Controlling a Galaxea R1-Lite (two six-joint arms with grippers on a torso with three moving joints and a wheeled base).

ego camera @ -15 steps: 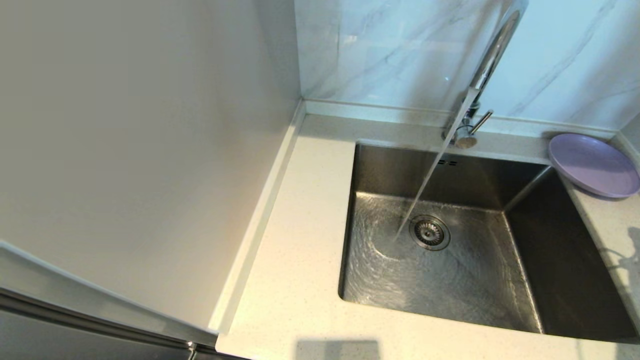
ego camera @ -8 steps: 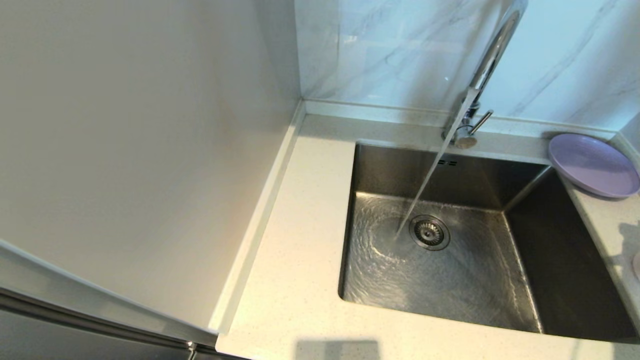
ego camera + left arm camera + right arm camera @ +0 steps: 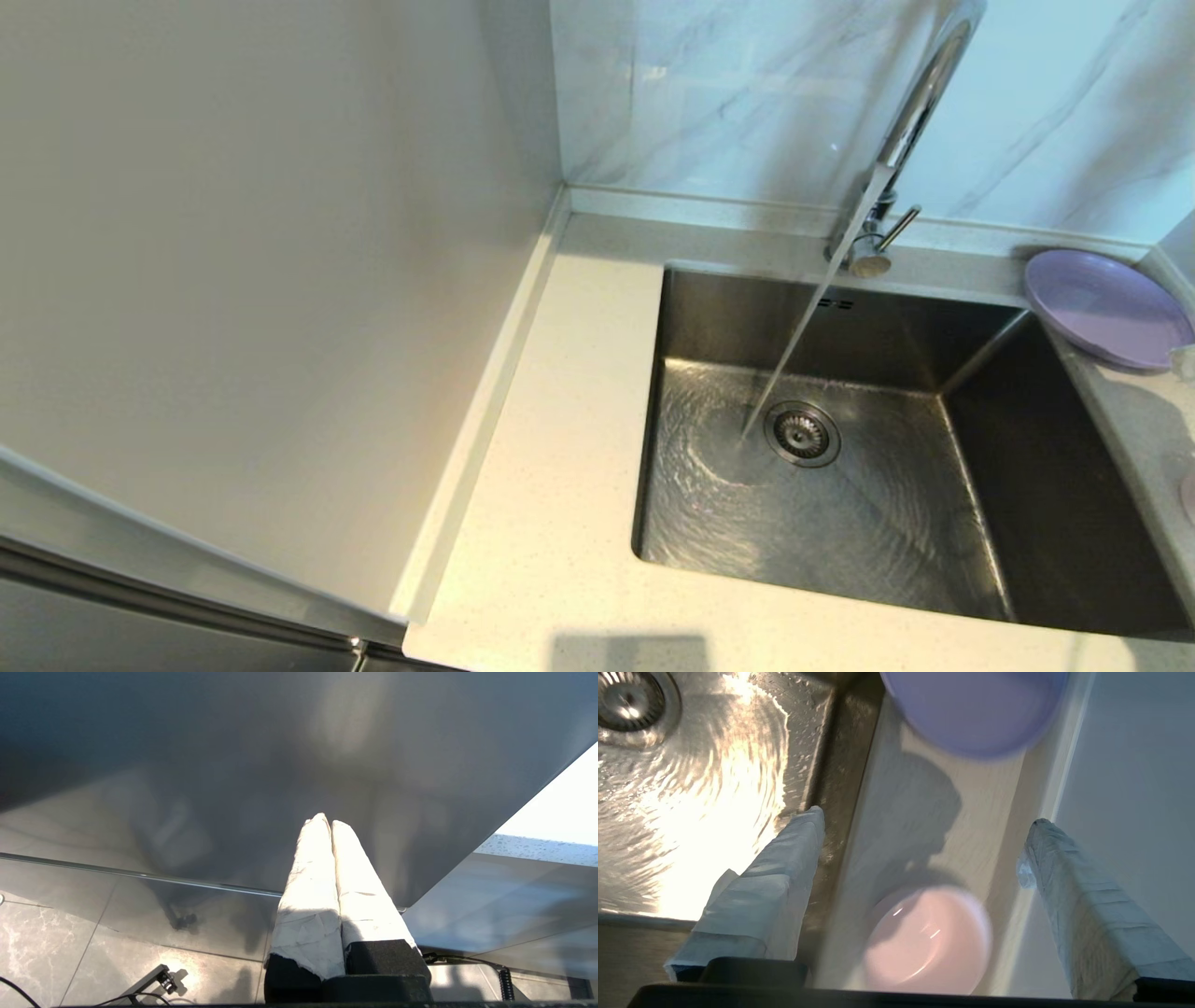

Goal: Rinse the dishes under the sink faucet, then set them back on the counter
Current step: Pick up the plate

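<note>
Faucet (image 3: 920,93): water streams into the sink (image 3: 840,504) beside the drain (image 3: 801,434).
Right gripper (image 3: 924,823): fingers spread wide above the counter (image 3: 971,812), over the pink bowl (image 3: 927,940).
Purple plate (image 3: 1106,308): on the counter's far right corner.
Left gripper (image 3: 327,821): parked, fingers pressed together.

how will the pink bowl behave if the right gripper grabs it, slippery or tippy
The pink bowl looks like thin rigid plastic, so probably light. Its glossy highlights suggest a slick surface that may slip between the cloth-wrapped fingers. Sitting flat on the counter, it seems unlikely to tip.
</note>
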